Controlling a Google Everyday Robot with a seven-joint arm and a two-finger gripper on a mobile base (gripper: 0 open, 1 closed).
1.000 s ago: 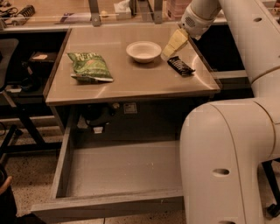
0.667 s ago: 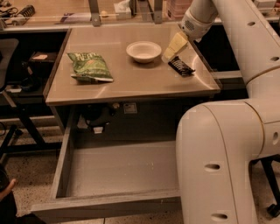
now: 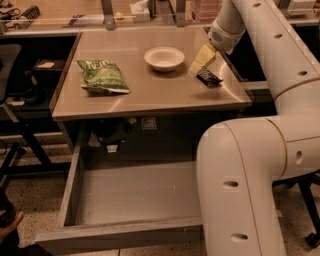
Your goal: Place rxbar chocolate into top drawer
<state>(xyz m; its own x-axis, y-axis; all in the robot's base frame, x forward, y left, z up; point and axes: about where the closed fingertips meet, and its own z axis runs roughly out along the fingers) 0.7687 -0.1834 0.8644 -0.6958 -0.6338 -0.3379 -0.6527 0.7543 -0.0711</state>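
Camera view: arm point(image 3: 265, 35) angles down over the table point(image 3: 150, 97), gripper point(image 3: 195, 67) just beside rxbar chocolate point(image 3: 209, 77), its grip state unclear.

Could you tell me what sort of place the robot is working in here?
Probably an office or lab workspace: a table with an open top drawer, a wheeled chair base alongside, a tissue box on the far bench. The pincer hovers by the rxbar chocolate.

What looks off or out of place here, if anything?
Nothing is spilled or damaged. One oddity: the rxbar chocolate lies skewed near the table edge on the arm's side, right beside the pincer. The green chip bag lies flat, the white bowl sits upright, and the top drawer stands open without the bar.
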